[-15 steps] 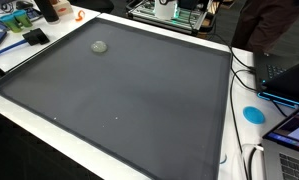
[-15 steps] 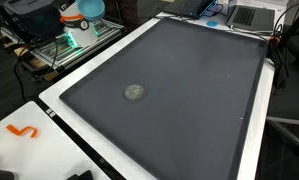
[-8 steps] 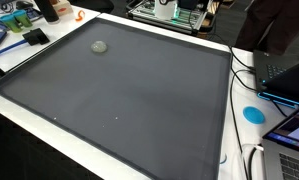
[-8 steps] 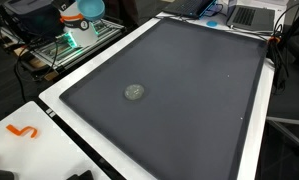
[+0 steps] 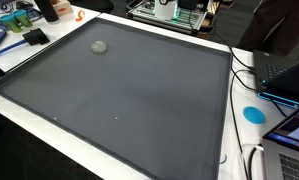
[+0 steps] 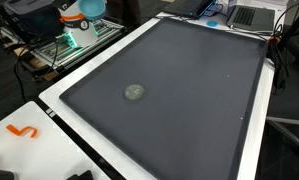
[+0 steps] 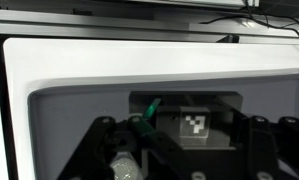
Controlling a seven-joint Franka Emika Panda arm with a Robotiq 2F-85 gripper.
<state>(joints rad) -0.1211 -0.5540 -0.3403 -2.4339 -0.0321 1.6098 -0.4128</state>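
1. Both exterior views showed a small gray ball (image 5: 98,46) (image 6: 135,92) lying alone on the big dark mat (image 5: 139,110) (image 6: 199,80), inside one corner region and clear of the mat's rim.
2. Only the wrist view showed the gripper (image 7: 179,158). Its dark frame filled the bottom of that view, above the mat's edge (image 7: 79,110). The jaws were open, but I could not tell how far.
3. The wrist view alone showed a black-and-white tag (image 7: 194,125) and a green piece (image 7: 149,110) beside it, over the mat.
4. An orange hook (image 5: 79,15) (image 6: 24,131) lay off the mat, on the white tabletop (image 6: 69,150) beyond the corner nearest the ball.
5. A blue disc (image 5: 253,113) just off the mat's far side appeared in both exterior views.
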